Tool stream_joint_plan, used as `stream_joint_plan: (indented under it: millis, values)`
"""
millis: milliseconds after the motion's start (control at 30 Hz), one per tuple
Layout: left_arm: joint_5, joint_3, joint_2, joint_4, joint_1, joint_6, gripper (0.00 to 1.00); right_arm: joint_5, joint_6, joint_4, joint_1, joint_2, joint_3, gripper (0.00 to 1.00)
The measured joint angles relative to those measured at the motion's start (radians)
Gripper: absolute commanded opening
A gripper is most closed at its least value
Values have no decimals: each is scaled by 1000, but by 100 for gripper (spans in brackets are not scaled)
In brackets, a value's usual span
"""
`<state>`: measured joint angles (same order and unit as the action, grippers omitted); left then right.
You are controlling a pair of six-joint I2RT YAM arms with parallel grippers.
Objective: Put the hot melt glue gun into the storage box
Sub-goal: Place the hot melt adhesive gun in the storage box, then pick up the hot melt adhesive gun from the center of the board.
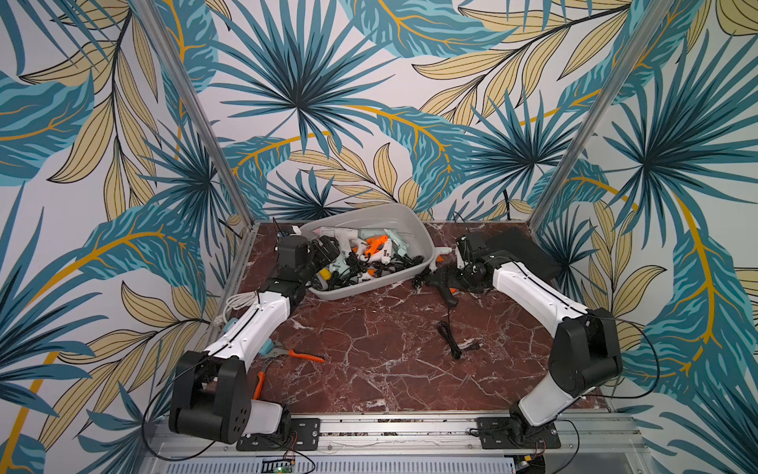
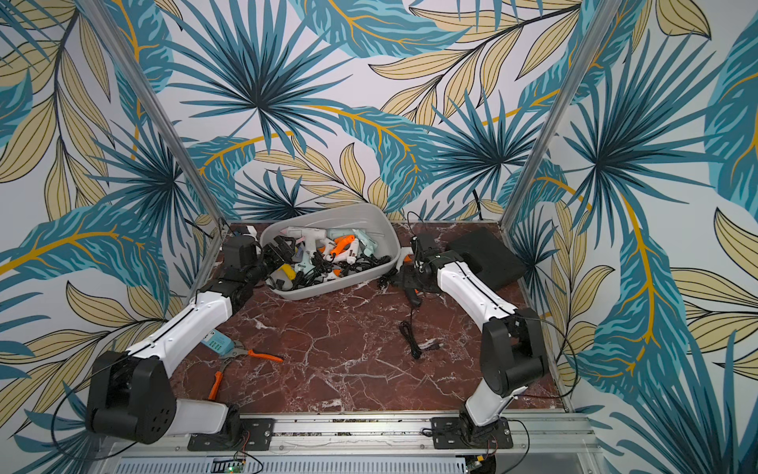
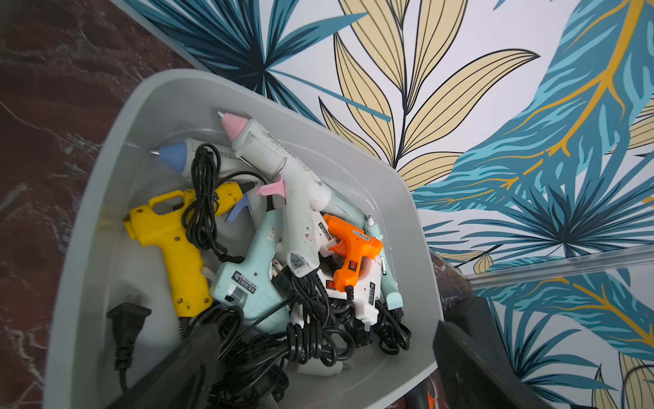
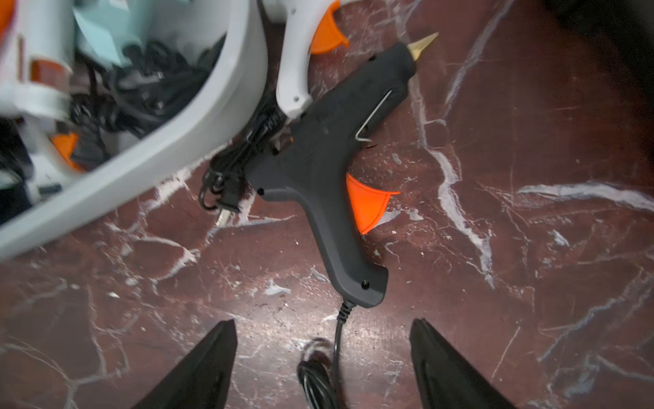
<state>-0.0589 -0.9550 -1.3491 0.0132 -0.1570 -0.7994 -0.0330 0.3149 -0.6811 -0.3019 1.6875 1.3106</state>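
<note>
The black hot melt glue gun (image 4: 318, 159) lies flat on the red marble table (image 1: 369, 369), outside the storage box (image 1: 396, 213) and just right of the box's near right corner. Its brass nozzle points away from the box, and its cord (image 1: 450, 342) trails toward the near side into a loose coil. A white glue gun (image 4: 297, 63) with an orange trigger lies just beside it against the box wall, and its handle end seems to touch the black gun's back, though blur makes that hard to confirm. The right gripper (image 4: 322, 321) hangs low over the butt of the black gun's handle with its fingers parted. Only the cord and bare table lie between them, and it grips nothing. The left gripper (image 3: 318, 333) sits over the left end of the box with its fingers spread wide, also empty. Inside the box is a heap of glue guns, including a yellow gun (image 3: 173, 240), an orange gun (image 3: 350, 255) and pale blue and white ones, tangled in black cords. A black case (image 1: 521, 250) stands at the far right, behind the right arm. Orange-handled pliers (image 1: 295, 353) lie at the near left, beside the left arm.
</note>
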Motion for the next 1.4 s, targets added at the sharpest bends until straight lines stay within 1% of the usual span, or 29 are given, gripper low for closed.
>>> stream_joint_plan:
  millis: [133, 200, 300, 533, 700, 833, 1200, 1267, 1400]
  values:
    - [24, 61, 94, 12, 1, 43, 100, -20, -114, -13, 0, 77, 4, 75]
    - [36, 88, 125, 14, 2, 55, 100, -34, -151, -25, 0, 116, 20, 72]
    - [43, 118, 155, 11, 8, 68, 100, -46, -192, -29, 0, 171, 63, 71]
    - [45, 144, 170, 0, 16, 74, 100, -48, -238, -28, 0, 264, 168, 59]
    - [45, 146, 171, -3, 21, 74, 100, -49, -245, -28, 0, 316, 193, 54]
    - [44, 147, 171, -8, 23, 74, 100, -64, -237, -36, 0, 337, 193, 55]
    - [36, 147, 167, -24, 26, 66, 100, -94, -195, -54, 0, 333, 167, 55]
    - [34, 147, 163, -24, 26, 65, 100, -93, -188, -54, 0, 328, 159, 61]
    - [30, 147, 159, -24, 26, 58, 100, -91, -168, -56, -1, 325, 154, 62]
